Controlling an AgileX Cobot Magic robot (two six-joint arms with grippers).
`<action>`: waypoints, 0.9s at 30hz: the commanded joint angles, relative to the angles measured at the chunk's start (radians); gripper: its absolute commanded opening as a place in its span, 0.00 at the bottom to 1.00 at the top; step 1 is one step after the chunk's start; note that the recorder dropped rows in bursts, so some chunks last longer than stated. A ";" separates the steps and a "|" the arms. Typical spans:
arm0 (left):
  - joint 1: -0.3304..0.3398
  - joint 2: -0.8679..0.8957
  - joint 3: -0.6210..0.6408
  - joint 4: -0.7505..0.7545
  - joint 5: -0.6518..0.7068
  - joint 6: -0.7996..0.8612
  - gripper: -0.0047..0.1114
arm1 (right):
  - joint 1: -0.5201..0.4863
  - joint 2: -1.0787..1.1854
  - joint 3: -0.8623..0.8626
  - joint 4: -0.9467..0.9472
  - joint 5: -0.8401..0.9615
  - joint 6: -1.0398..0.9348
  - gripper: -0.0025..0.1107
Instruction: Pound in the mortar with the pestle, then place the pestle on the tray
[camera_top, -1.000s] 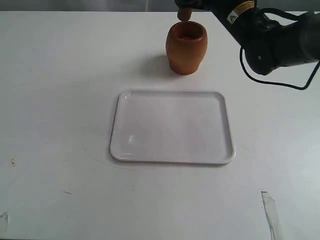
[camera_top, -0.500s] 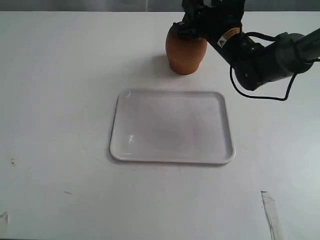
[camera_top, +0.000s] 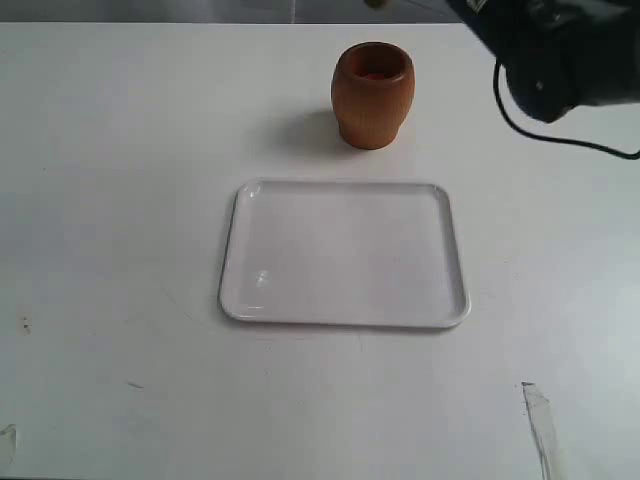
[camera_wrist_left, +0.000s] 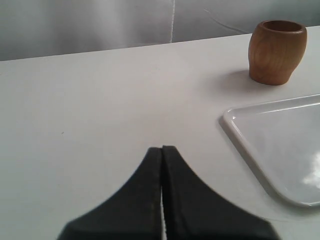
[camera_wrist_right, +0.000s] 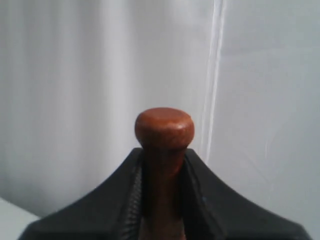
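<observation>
The brown barrel-shaped mortar stands upright on the white table, behind the white tray, which holds nothing. My right gripper is shut on the reddish-brown pestle, whose small knob sticks out past the fingertips. In the exterior view only the right arm shows at the top right, and the gripper is above the frame's edge over the mortar. My left gripper is shut on nothing, low over the table. Its view shows the mortar and a tray corner ahead.
A strip of clear tape lies on the table at the front right. A pale curtain hangs behind the table's far edge. A black cable loops down from the right arm near the mortar.
Half a second ago the right gripper was down at the mortar's mouth with the pestle inside. It has since risen straight up, taking the pestle almost out of the exterior view.
</observation>
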 joint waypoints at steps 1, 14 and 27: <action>-0.008 -0.001 0.001 -0.007 -0.003 -0.008 0.04 | -0.002 -0.064 0.001 -0.011 0.006 -0.015 0.02; -0.008 -0.001 0.001 -0.007 -0.003 -0.008 0.04 | 0.002 0.215 0.001 -0.011 0.073 0.001 0.02; -0.008 -0.001 0.001 -0.007 -0.003 -0.008 0.04 | 0.002 0.167 0.001 -0.011 0.027 0.001 0.02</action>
